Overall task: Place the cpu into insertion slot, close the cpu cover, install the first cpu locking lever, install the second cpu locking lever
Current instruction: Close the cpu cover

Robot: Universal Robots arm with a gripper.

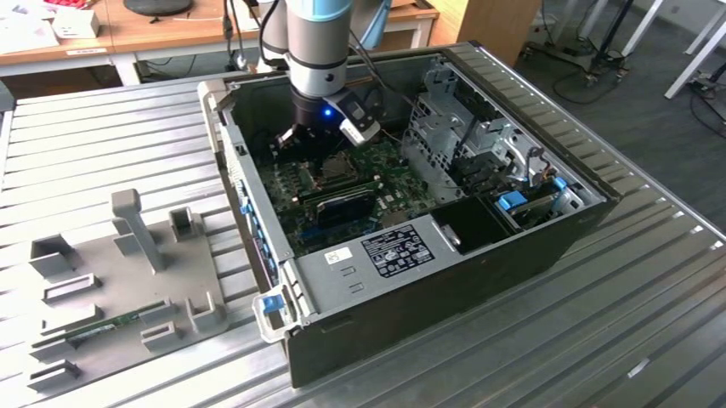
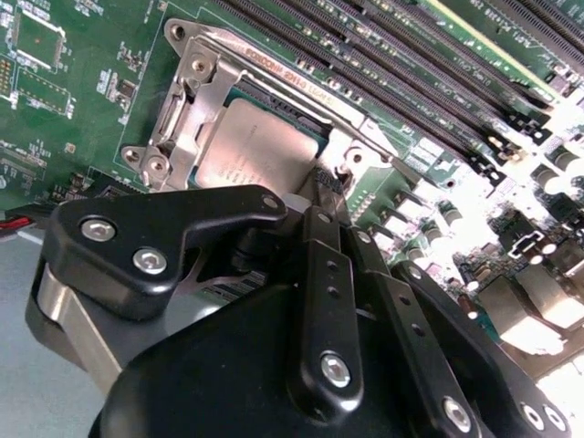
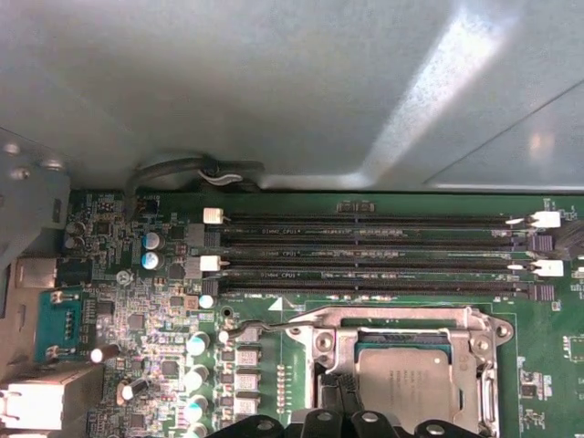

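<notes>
Looking like a robotics lab: open computer case lying on a ribbed metal bench, robot arm reaching in, grey fixture plate sitting at the exterior view's left, wooden desks standing far behind.

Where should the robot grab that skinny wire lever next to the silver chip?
Probably by its bent free end. In the first wrist view the locking lever curls out past the corner of the cpu cover, standing clear of the frame. Come from above and pinch across the thin wire. The rest of it seems to hug the cover's edge, leaving little room to get around it.
</notes>
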